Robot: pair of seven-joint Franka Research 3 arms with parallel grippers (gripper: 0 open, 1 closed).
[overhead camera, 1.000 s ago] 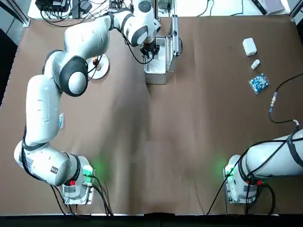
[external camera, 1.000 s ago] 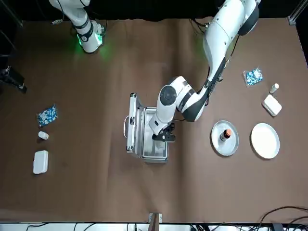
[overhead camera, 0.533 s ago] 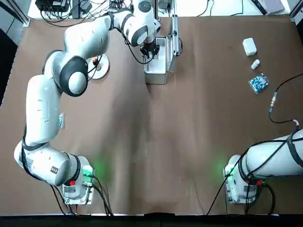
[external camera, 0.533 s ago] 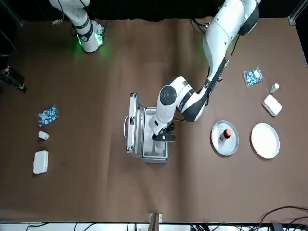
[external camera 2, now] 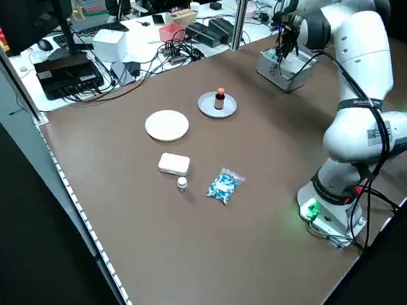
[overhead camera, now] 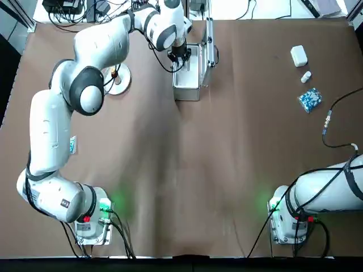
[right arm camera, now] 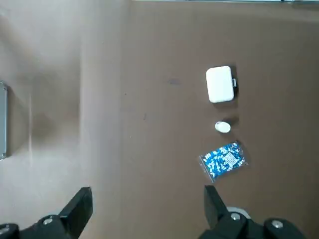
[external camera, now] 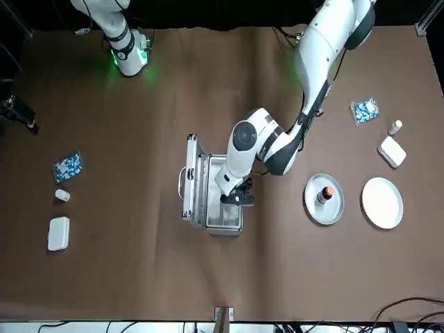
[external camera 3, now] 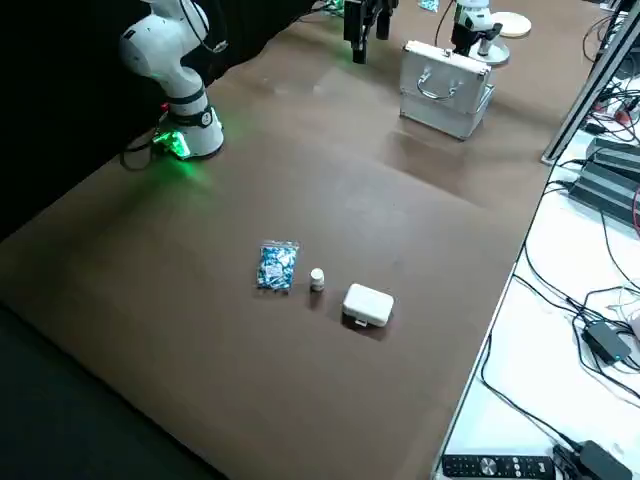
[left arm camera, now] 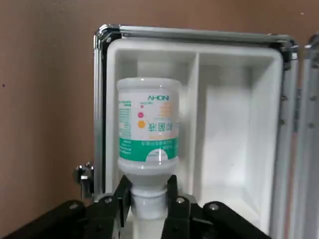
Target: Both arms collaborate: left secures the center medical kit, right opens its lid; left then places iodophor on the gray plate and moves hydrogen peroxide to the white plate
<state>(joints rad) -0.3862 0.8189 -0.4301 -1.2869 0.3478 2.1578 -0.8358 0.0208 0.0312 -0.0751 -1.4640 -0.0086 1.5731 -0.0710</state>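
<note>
The medical kit (overhead camera: 186, 85) stands open at the table's far middle, its lid (external camera: 191, 178) upright. My left gripper (left arm camera: 148, 203) is down in the kit's tray (left arm camera: 105, 99) and shut on the neck of the hydrogen peroxide (left arm camera: 148, 133), a white bottle with a teal label. From the front, the left gripper (external camera: 237, 198) sits over the tray. The iodophor (external camera: 325, 195) stands upright on the gray plate (external camera: 312, 206). Beside that lies the white plate (external camera: 382, 202), bare. My right gripper (right arm camera: 147, 215) hangs open high over the table's right side, holding nothing.
A white box (overhead camera: 299, 55), a small whitish bottle (overhead camera: 306, 76) and a blue packet (overhead camera: 309, 100) lie at the far right. A like set, a white box (external camera 2: 174, 164), a small bottle (external camera 2: 182, 183) and a blue packet (external camera 2: 222, 186), lies on the left near the plates. Cables and equipment line the far edge.
My left wrist has shifted slightly toward the far edge over the kit, still shut on the bottle. The right arm has not moved.
</note>
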